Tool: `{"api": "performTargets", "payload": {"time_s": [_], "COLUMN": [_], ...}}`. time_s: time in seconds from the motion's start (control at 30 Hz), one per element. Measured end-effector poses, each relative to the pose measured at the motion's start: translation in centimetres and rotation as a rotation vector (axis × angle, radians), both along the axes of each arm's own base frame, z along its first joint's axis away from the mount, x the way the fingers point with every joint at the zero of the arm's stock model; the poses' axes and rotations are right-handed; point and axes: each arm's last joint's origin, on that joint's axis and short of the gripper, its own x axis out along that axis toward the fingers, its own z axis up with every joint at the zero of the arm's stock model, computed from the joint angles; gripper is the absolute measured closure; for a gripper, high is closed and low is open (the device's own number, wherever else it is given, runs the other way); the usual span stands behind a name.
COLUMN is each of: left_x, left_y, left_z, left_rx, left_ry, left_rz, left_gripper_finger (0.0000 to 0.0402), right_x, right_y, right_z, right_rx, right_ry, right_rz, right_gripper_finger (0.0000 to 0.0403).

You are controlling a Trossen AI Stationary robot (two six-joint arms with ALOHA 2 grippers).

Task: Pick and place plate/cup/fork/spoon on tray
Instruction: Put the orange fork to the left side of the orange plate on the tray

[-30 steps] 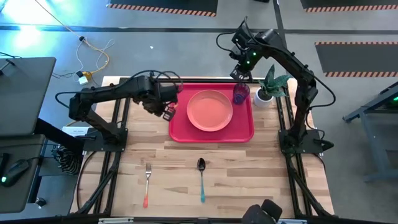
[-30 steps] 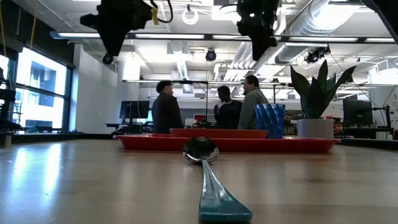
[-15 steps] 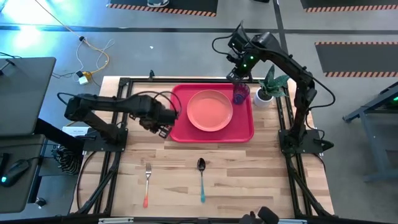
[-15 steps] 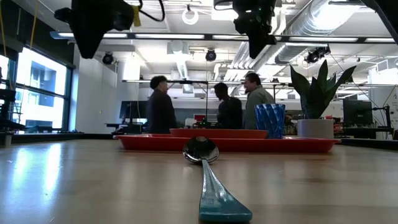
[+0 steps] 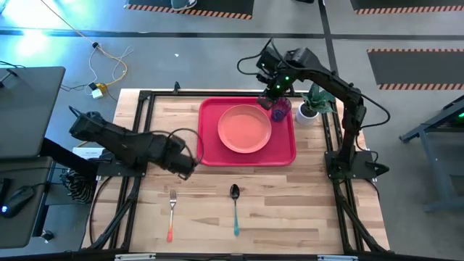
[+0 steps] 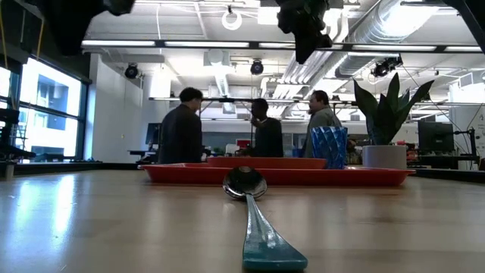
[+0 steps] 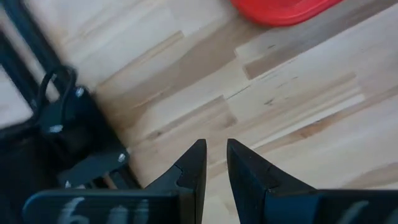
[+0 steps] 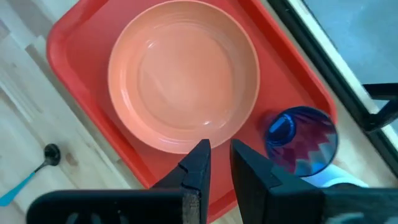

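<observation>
The red tray (image 5: 284, 148) lies at the table's far middle. On it sit the pink plate (image 5: 244, 129) and, in its far right corner, the blue cup (image 5: 280, 110), also in the right wrist view (image 8: 301, 140). The fork (image 5: 172, 212) and the teal-handled spoon (image 5: 235, 209) lie flat on the wood near the front edge. My left gripper (image 5: 190, 170) hangs slightly open and empty over bare wood, left of the tray's near left corner. My right gripper (image 5: 274, 93) hangs slightly open and empty above the tray's far edge, near the cup.
A white pot with a green plant (image 5: 309, 109) stands just right of the tray's far right corner. Black frame rails run along the table's left and right sides. Several people stand in the room behind the table (image 6: 258, 136). Bare wood lies between tray and cutlery.
My left gripper has swung from beside the tray's left rim toward the table's near left, and now hangs over bare wood. My right gripper has shifted a little toward the table's left above the tray's far edge. Plate, cup, fork and spoon have stayed put.
</observation>
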Motion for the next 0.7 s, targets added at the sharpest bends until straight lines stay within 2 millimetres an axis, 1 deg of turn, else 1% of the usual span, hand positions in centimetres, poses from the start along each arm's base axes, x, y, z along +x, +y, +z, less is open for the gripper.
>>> {"api": "performTargets", "payload": {"time_s": [0.2,0.3,0.47,0.6,0.7], "left_x": [-2.1,-2.7,-3.3,-3.5,-3.6], "left_y": [-1.9,-2.7,-3.9,-4.7,-5.5], "left_z": [-1.4,-1.8,-2.2,-2.7,-3.3], "left_rx": [-0.010,-0.028,-0.027,-0.048,-0.081], "left_ry": [-0.058,-0.096,-0.101,-0.132,-0.153], "left_rz": [0.096,0.122,0.130,0.144,0.154], "left_gripper_finger": [0.0346,0.0346,0.0343,0.0328,0.0307], "right_x": [0.9,1.3,1.7,1.9,2.1], "right_y": [1.8,2.6,3.6,4.2,4.6], "right_z": [0.0,0.0,0.0,0.0,0.0], "right_rx": [0.008,0.009,0.016,0.021,0.024], "right_ry": [-0.002,-0.002,-0.004,-0.005,-0.006], "right_rz": [0.035,0.057,0.065,0.067,0.071], "right_gripper_finger": [0.0350,0.0350,0.0350,0.0350,0.0350]}}
